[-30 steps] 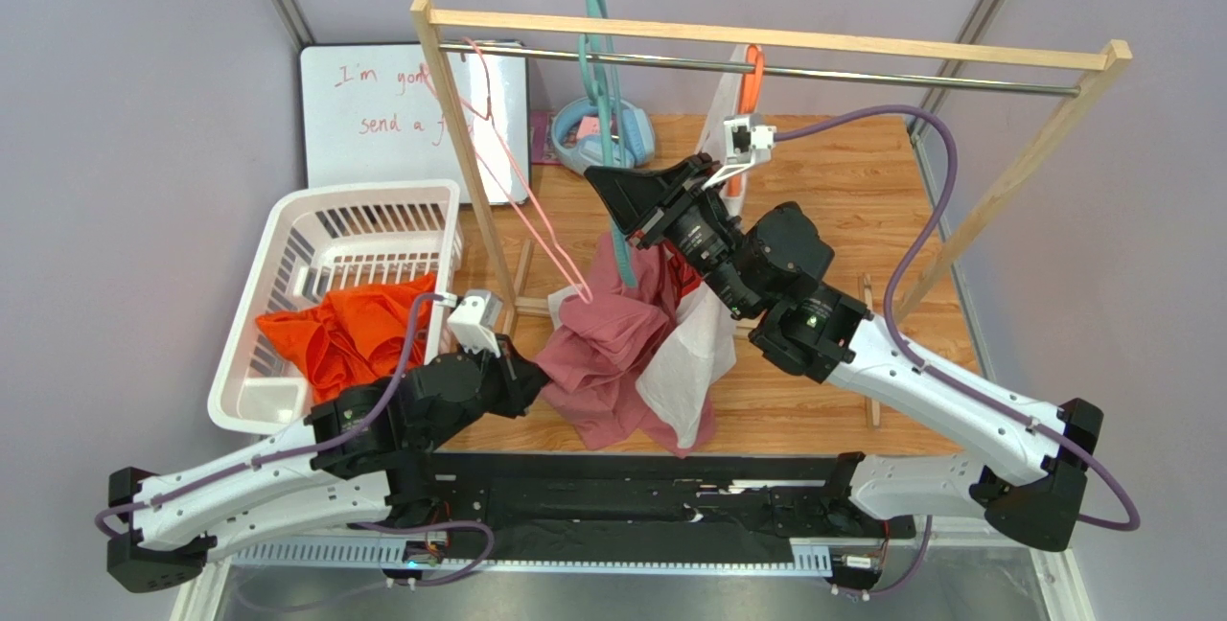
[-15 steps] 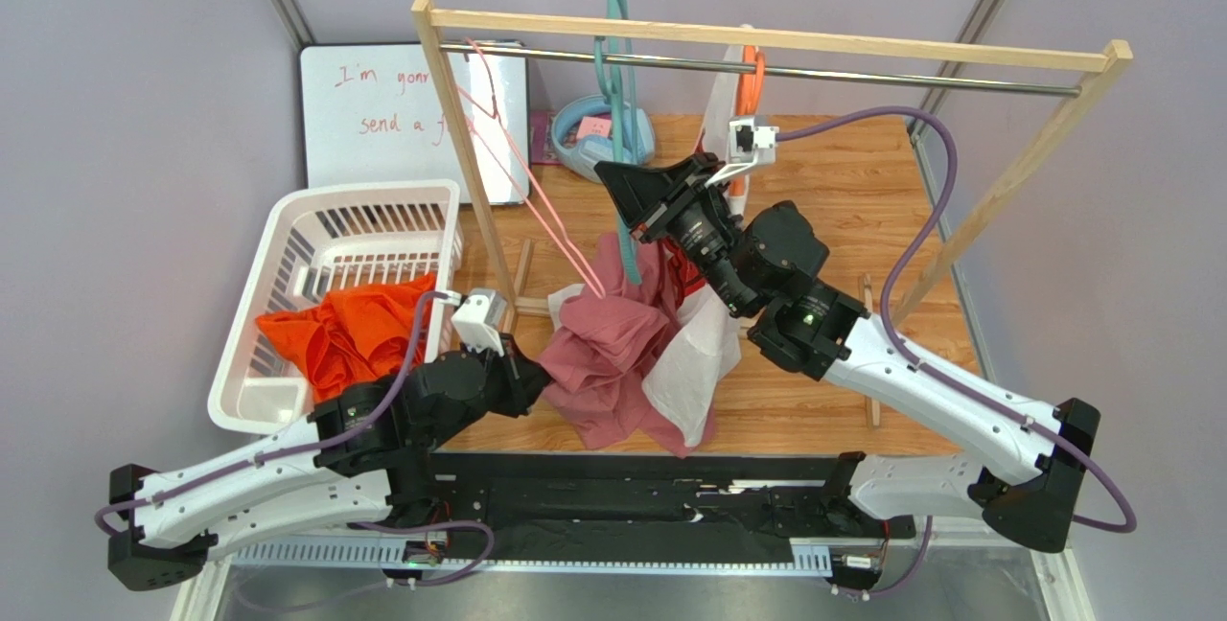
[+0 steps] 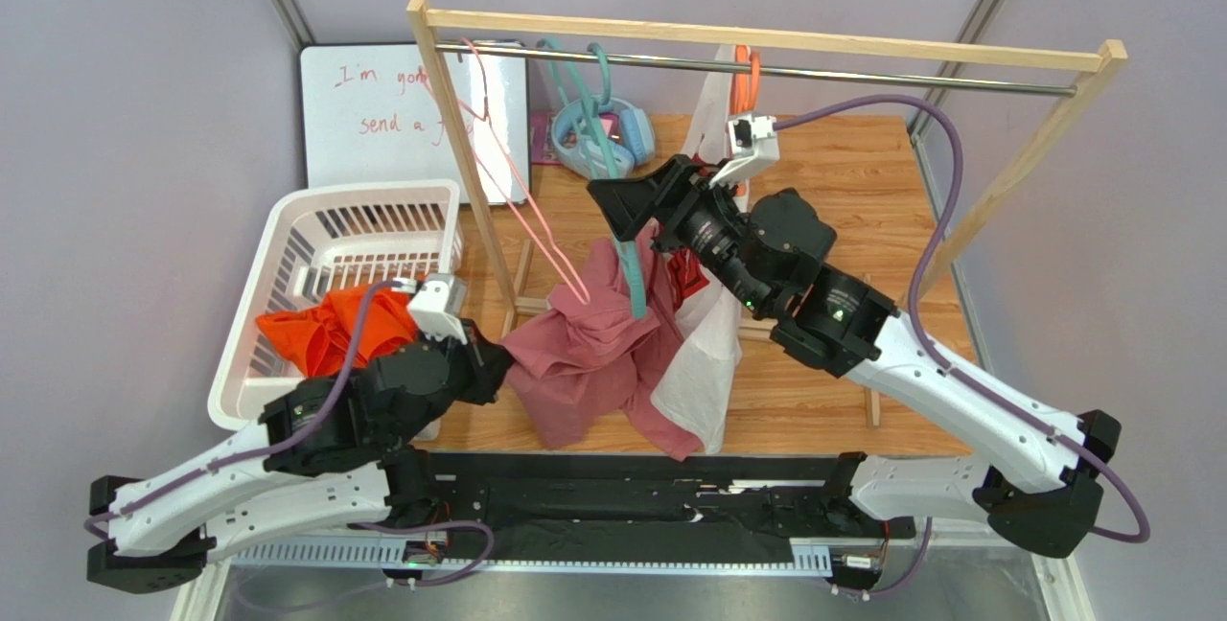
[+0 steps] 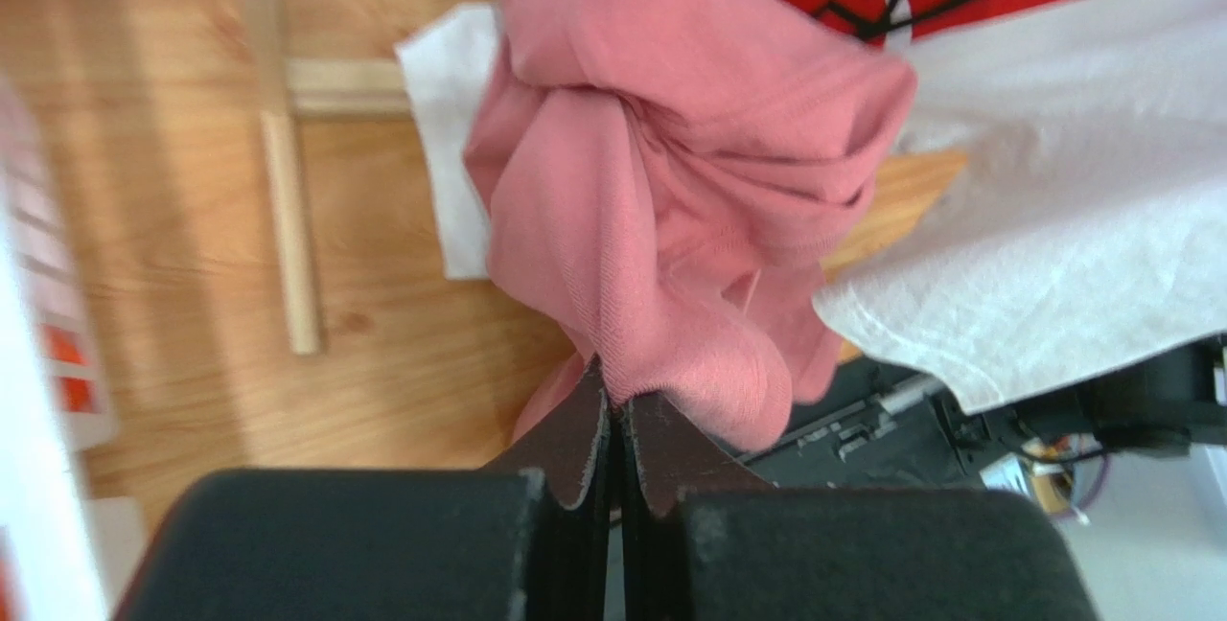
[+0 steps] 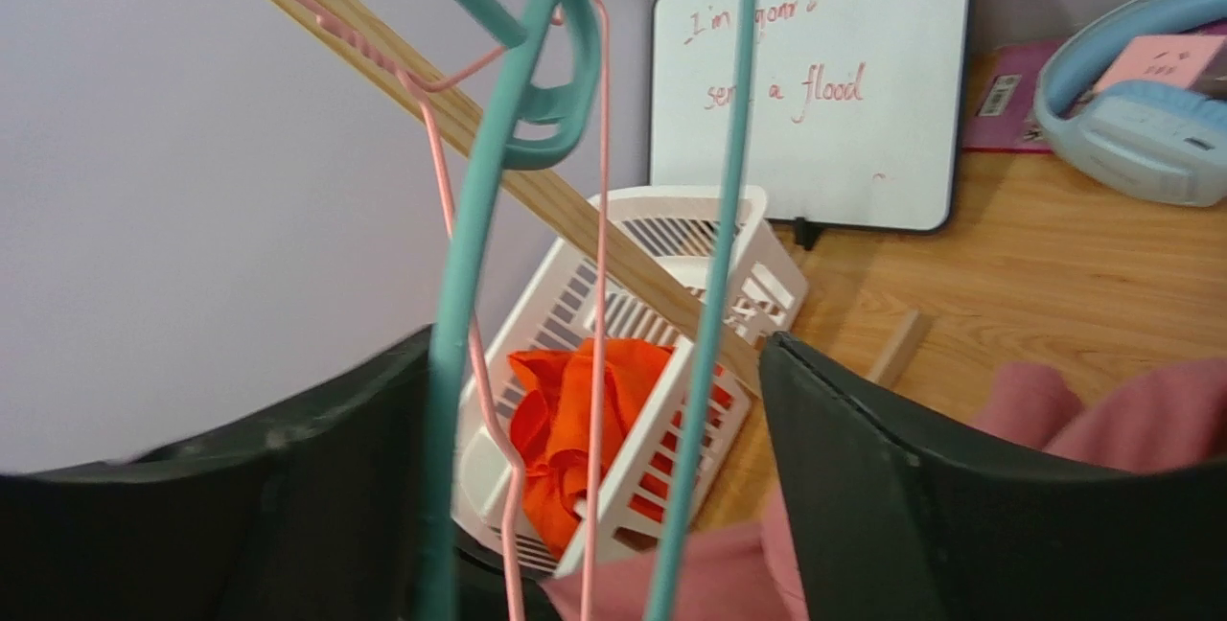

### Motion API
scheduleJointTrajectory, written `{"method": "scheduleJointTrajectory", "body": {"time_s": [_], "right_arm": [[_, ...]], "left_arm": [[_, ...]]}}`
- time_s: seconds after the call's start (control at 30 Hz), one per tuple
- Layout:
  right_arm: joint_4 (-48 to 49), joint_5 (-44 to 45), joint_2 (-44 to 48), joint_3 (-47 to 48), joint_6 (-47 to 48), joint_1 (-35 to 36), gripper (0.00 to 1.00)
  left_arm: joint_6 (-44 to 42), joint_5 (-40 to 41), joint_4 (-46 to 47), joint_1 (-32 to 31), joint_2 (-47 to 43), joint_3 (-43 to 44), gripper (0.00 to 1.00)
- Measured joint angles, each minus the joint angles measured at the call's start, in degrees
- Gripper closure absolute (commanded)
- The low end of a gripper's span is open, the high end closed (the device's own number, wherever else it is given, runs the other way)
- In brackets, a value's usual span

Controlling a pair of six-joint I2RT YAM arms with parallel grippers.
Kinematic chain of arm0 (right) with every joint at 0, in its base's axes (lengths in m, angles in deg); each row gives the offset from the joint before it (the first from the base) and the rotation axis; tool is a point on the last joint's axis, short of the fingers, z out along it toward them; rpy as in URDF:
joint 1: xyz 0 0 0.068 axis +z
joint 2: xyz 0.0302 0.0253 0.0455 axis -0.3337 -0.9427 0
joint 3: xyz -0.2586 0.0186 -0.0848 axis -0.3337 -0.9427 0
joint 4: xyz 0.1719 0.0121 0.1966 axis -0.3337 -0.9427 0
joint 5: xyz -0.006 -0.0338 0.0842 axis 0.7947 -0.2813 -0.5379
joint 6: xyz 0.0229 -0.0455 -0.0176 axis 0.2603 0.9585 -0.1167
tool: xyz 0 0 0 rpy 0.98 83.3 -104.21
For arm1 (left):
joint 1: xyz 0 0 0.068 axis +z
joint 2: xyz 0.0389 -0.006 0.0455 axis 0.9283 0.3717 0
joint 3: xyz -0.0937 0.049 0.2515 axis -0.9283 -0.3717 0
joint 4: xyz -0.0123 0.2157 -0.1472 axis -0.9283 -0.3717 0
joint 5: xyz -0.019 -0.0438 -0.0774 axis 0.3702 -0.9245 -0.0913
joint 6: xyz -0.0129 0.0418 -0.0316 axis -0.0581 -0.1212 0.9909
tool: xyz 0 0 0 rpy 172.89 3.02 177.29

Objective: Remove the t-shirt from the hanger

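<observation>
The pink t-shirt (image 3: 583, 355) hangs bunched below the teal hanger (image 3: 617, 190), whose hook sits on the metal rail (image 3: 893, 74). The hanger's lower end hangs over the shirt, outside it. My left gripper (image 3: 494, 362) is shut on a fold of the pink t-shirt (image 4: 677, 176) at its left edge, pinched between the left gripper's (image 4: 619, 413) tips. My right gripper (image 3: 619, 209) is open around the hanger. In the right wrist view, the right gripper (image 5: 594, 362) has its jaws wide apart and the teal hanger (image 5: 464, 276) passes between them untouched.
A white t-shirt (image 3: 699, 355) hangs on an orange hanger (image 3: 748, 75), touching the pink shirt. A bare pink wire hanger (image 3: 511, 168) hangs by the rack's left wooden post (image 3: 464, 161). The white basket (image 3: 310, 219) with orange cloth (image 3: 331, 334) stands at left, and a whiteboard (image 3: 375, 111) behind it.
My right gripper has opened and let go of the teal hanger, whose hook dropped onto the rail. My left gripper pulled the pink shirt leftward.
</observation>
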State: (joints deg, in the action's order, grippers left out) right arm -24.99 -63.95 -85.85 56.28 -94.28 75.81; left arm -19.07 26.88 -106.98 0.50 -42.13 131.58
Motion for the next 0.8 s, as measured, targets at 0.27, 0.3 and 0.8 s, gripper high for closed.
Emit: {"method": "scheduleJointTrajectory", "body": {"time_s": [0.27, 0.3, 0.8], "right_arm": [[-12.2, -3.2, 7.2, 1.8, 1.5, 0.0, 0.0], [-13.0, -3.5, 7.9, 2.3, 1.9, 0.0, 0.0], [-19.6, -6.4, 15.5, 4.5, 6.5, 0.0, 0.0]], "left_arm": [[-2.9, 6.2, -6.1, 0.0, -1.7, 6.4, 0.98], [-3.2, 6.3, -6.1, 0.0, -1.5, 6.3, 0.98], [-5.4, -0.3, 12.5, 3.3, 25.1, 2.1, 0.2]]}}
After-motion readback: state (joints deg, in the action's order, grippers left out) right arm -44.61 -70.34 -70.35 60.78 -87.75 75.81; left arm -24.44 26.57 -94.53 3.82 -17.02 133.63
